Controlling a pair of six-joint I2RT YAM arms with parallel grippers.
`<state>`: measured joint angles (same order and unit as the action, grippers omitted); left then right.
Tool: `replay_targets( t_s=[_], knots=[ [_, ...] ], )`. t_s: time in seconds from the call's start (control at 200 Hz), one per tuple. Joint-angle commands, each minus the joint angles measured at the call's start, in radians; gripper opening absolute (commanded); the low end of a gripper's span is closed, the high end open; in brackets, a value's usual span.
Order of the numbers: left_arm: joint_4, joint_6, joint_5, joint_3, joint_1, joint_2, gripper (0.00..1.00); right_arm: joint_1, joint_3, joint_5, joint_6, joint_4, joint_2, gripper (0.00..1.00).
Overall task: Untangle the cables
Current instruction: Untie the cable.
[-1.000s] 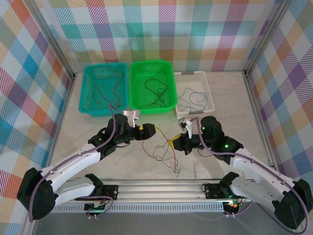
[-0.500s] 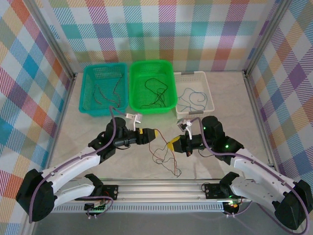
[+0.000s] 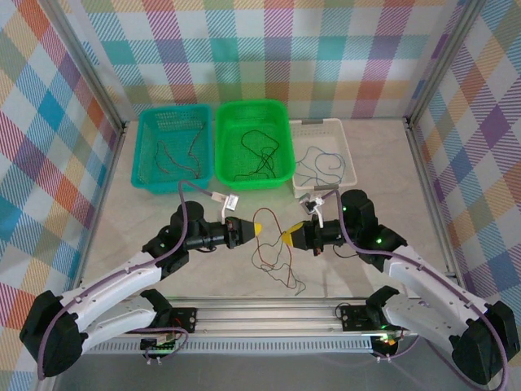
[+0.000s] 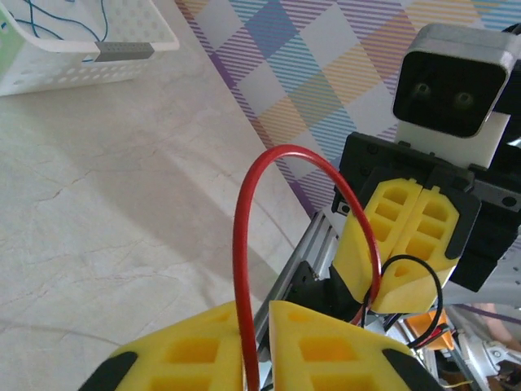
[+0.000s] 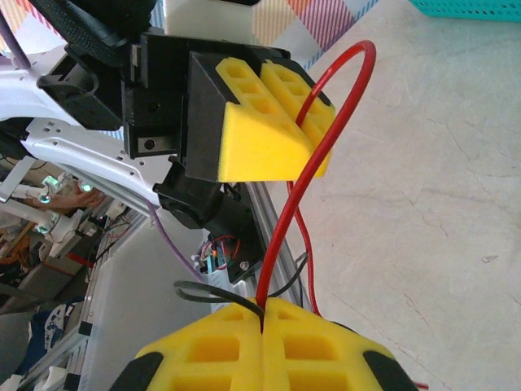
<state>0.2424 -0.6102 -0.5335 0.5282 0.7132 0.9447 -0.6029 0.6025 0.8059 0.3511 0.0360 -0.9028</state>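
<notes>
My right end effector is clenched on a red cable, and my left is still closing around the same cable (image 4: 236, 244). My left end effector (image 3: 254, 230) has one stretch between its yellow pads, and my right end effector (image 3: 285, 238) pinches another stretch, with a thin black strand also poking out beside its pads. The two stand close together, tips facing, above the middle of the desk (image 3: 122, 220), and the red cable arches up between them in a tight loop. Below them a loose tangle (image 3: 273, 257) of red, brownish and dark cables lies on the desk and trails toward the near rail. Three containers stand side by side along the far edge. The teal basket (image 3: 146, 155) on the left holds dark brownish cables (image 3: 175, 153) lying in loose curves. The green basket (image 3: 224, 147) in the middle holds a black cable (image 3: 259, 153), looped over itself. The white basket (image 3: 346, 155) on the right holds a blue cable (image 3: 321, 165).
</notes>
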Motion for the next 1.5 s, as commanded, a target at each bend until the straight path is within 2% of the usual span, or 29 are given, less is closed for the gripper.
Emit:
replay_targets(
  t_s=[0.0, 0.025, 0.165, 0.235, 0.37, 0.485, 0.665, 0.72, 0.89, 0.995, 1.145, 1.315, 1.495],
  knots=[
    [0.034, 0.014, 0.001, 0.003, 0.010, -0.026, 0.07, 0.004, -0.005, 0.022, 0.000, -0.030, -0.001, 0.00],
    [0.032, 0.015, 0.004, 0.003, 0.010, -0.029, 0.00, 0.005, -0.005, 0.019, -0.001, -0.028, 0.001, 0.00],
    [-0.026, 0.031, 0.078, 0.015, 0.010, -0.060, 0.00, 0.006, -0.009, -0.019, -0.004, -0.011, 0.002, 0.00],
    [-0.118, 0.039, 0.191, 0.041, 0.010, -0.092, 0.00, 0.006, -0.015, -0.072, -0.008, 0.005, 0.002, 0.00],
    [-0.324, 0.041, 0.486, 0.139, 0.003, -0.133, 0.00, 0.007, -0.042, -0.183, -0.013, 0.021, -0.001, 0.00],
    [-0.427, 0.047, 0.608, 0.239, -0.014, -0.109, 0.00, 0.008, -0.057, -0.242, -0.005, 0.015, -0.012, 0.23],
    [-0.544, 0.059, 0.676, 0.416, -0.067, 0.014, 0.00, 0.008, -0.061, -0.293, -0.001, 0.008, -0.024, 0.45],
    [-0.570, 0.068, 0.680, 0.467, -0.093, 0.044, 0.00, 0.008, -0.061, -0.303, 0.000, 0.010, -0.027, 0.50],
    [-0.623, 0.100, 0.680, 0.636, -0.160, 0.129, 0.00, 0.006, -0.086, -0.306, 0.032, -0.061, -0.071, 0.56],
    [-0.650, 0.104, 0.608, 0.727, -0.210, 0.170, 0.00, 0.003, -0.088, -0.339, 0.045, -0.113, -0.141, 0.60],
    [-0.703, 0.110, 0.563, 0.821, -0.216, 0.192, 0.00, -0.049, -0.041, -0.379, 0.023, -0.208, -0.259, 0.63],
    [-0.748, 0.069, 0.499, 0.879, -0.216, 0.191, 0.00, -0.142, 0.081, -0.499, -0.032, -0.310, -0.437, 0.65],
    [-0.772, 0.024, 0.451, 0.909, -0.216, 0.177, 0.00, -0.184, 0.204, -0.611, -0.066, -0.454, -0.631, 0.66]
  ],
)
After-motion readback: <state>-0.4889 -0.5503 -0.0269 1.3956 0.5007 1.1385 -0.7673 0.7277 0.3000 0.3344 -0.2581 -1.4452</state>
